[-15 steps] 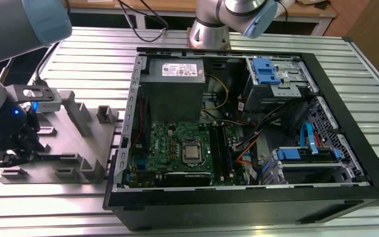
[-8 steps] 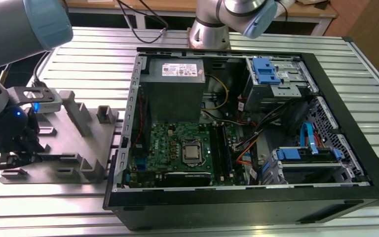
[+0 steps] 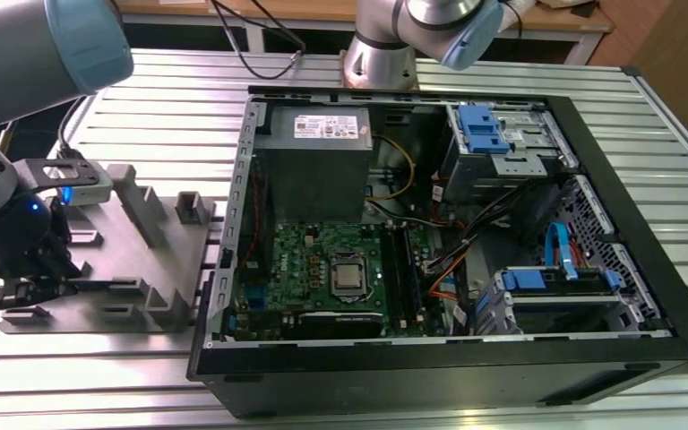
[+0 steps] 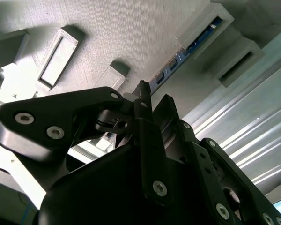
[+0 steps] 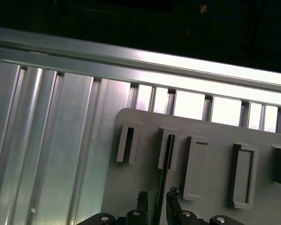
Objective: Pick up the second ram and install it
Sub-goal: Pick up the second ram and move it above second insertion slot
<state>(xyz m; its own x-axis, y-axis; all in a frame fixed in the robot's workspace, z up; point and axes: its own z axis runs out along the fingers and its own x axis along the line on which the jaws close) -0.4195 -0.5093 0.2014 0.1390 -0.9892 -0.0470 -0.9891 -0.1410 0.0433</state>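
The second ram (image 5: 165, 161) stands on edge in a slot of the grey holder plate (image 5: 210, 140); edge-on it shows as a thin dark strip. In the second wrist view the ram (image 4: 187, 49) shows bluish with small chips between the holder's blocks. My gripper (image 5: 157, 202) is low over the plate with one fingertip on each side of the ram's near end and a small gap left on both sides, so it is open. In the exterior view the gripper (image 3: 31, 288) hangs over the holder plate (image 3: 117, 269) at that view's left.
An open black computer case (image 3: 440, 358) lies on the slatted metal table (image 3: 176, 98) to the exterior view's right of the holder. Inside is the green motherboard (image 3: 320, 260) with long black slots (image 3: 401, 269), cables and blue drive bays (image 3: 487, 130). Upright holder blocks (image 3: 141, 210) stand near the gripper.
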